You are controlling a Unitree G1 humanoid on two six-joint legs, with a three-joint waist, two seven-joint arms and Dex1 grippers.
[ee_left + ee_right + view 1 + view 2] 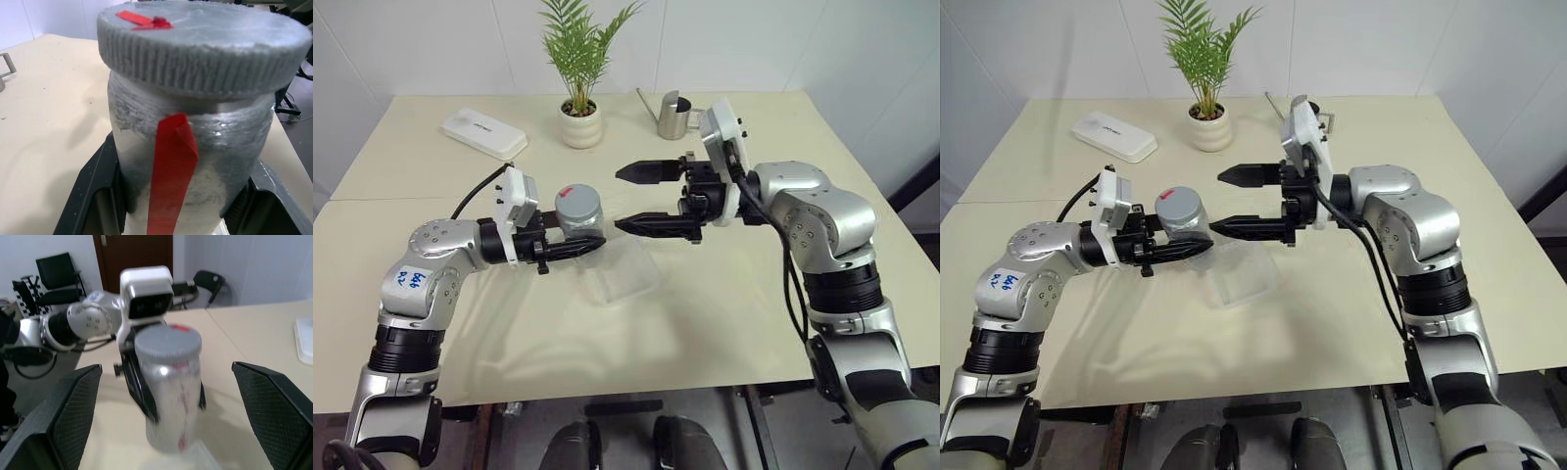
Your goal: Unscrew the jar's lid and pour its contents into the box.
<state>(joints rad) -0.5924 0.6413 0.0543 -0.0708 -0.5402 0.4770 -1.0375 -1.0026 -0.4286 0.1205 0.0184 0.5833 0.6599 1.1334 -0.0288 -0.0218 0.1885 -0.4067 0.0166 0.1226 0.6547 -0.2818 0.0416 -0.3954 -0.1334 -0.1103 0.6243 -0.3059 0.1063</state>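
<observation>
Small silvery-grey jar (579,217) with red label stripe, grey ribbed screw lid (578,201) on: clamped upright in level left gripper (576,245), above clear plastic box (625,271). Right gripper (636,199), at 3 o'clock of the jar: held level, fingers spread wide, apart from lid.

Jar (195,161) upright, gripped between black fingers (93,191) of left pincer (183,215); ribbed grey lid (205,44) on, red mark on top; red stripe down the side; beige tabletop (49,107) behind.
</observation>
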